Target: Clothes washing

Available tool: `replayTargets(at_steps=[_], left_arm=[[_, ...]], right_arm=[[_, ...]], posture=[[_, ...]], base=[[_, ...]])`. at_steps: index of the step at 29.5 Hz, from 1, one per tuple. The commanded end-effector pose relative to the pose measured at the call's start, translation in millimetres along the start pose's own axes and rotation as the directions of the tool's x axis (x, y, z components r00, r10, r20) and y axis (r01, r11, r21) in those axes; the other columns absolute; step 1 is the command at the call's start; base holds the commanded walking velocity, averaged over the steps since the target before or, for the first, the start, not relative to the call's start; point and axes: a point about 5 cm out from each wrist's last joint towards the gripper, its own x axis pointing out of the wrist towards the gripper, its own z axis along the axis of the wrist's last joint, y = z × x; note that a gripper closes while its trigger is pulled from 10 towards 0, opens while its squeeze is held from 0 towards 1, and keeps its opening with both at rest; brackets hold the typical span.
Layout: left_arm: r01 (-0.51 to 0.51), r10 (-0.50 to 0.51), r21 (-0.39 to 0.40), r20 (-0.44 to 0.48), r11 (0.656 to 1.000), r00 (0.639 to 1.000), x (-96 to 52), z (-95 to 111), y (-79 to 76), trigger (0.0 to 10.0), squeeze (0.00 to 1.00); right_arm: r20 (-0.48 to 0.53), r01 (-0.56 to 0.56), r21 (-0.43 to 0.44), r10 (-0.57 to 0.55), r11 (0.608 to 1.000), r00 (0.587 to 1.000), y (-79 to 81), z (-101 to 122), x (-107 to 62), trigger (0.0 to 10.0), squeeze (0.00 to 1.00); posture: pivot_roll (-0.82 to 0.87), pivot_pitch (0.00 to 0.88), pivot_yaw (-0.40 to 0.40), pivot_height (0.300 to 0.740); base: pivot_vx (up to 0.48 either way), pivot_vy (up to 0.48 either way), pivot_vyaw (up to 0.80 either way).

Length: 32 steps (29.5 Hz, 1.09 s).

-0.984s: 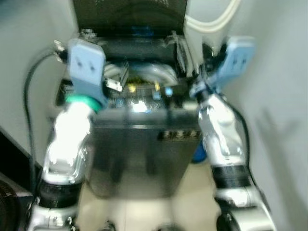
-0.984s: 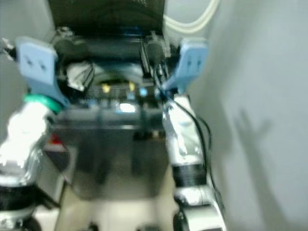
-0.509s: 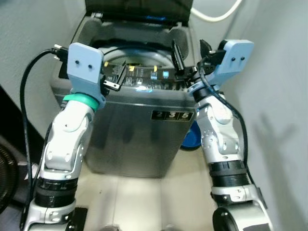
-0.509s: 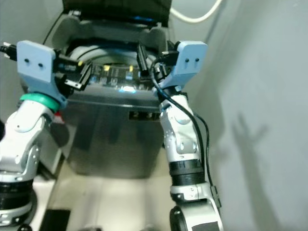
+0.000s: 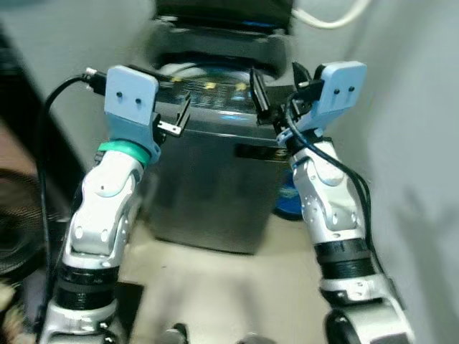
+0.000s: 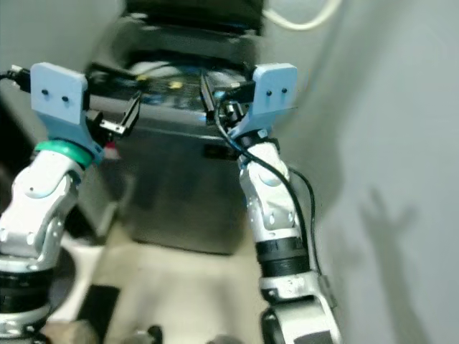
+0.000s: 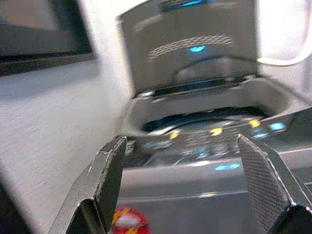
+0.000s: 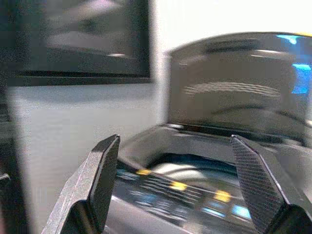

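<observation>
Nearest: two silver arms with light-blue wrist housings, raised side by side in front of a dark grey top-loading washing machine [image 5: 215, 179] standing on a pale beige floor [image 5: 215, 287]. Left gripper [image 7: 190, 180] held before the machine's front left corner, its two long black fingers [image 7: 109, 173] spread wide apart with nothing between them; a green ring just below its wrist housing. Right gripper [image 8: 178, 183] held before the machine's front right corner, fingers [image 8: 256, 180] likewise set wide apart and empty. Neither gripper touching the machine. Along the machine's front top edge: a glossy control panel [image 7: 214, 141] with small yellow and blue lights, slightly blurred. Behind the panel: the round tub opening [image 7: 195, 122], its contents too blurred to tell. At the machine's rear edge: the dark grey lid [image 7: 190, 44] standing upright and open, a blue light glowing on it. On the front panel near the upper left corner: a small red-and-yellow sticker [image 7: 126, 222]. Beside the machine's lower right corner, on the floor: a round blue object [image 5: 289, 203], partly hidden by the right arm. Beyond the lid, against the pale grey wall [image 6: 387, 107]: a curved white hose [image 5: 330, 18]. Left of the machine: a dark, blurred area with a dark-framed panel [image 8: 83, 39] higher up.
</observation>
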Motion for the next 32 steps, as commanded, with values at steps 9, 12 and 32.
replayTargets(at_steps=[9,12,32], left_arm=[[0.041,-0.041,0.000,-0.076,0.999,0.996,-4.7,-15.0,-15.4,10.0,0.00],[0.043,-0.043,-0.002,-0.081,0.999,0.996,-5.1,-15.9,-16.2,10.0,0.00],[0.045,-0.037,0.050,-0.155,0.998,0.987,-7.7,-26.5,-18.3,10.0,0.00]], right_arm=[[-0.022,-0.032,-0.019,0.031,0.999,0.999,3.4,-6.1,-4.4,10.0,0.00],[-0.025,-0.035,-0.018,0.035,0.999,0.999,3.7,-6.7,-4.6,10.0,0.00],[-0.036,-0.036,-0.010,0.035,0.999,0.999,3.8,-10.3,-6.4,10.0,0.00]], posture=[[0.07,0.000,-0.027,0.740],[0.07,0.000,-0.026,0.740],[0.07,0.000,-0.019,0.740]], base=[[0.000,0.000,0.79],[0.000,0.000,0.79],[0.000,0.000,0.78]])
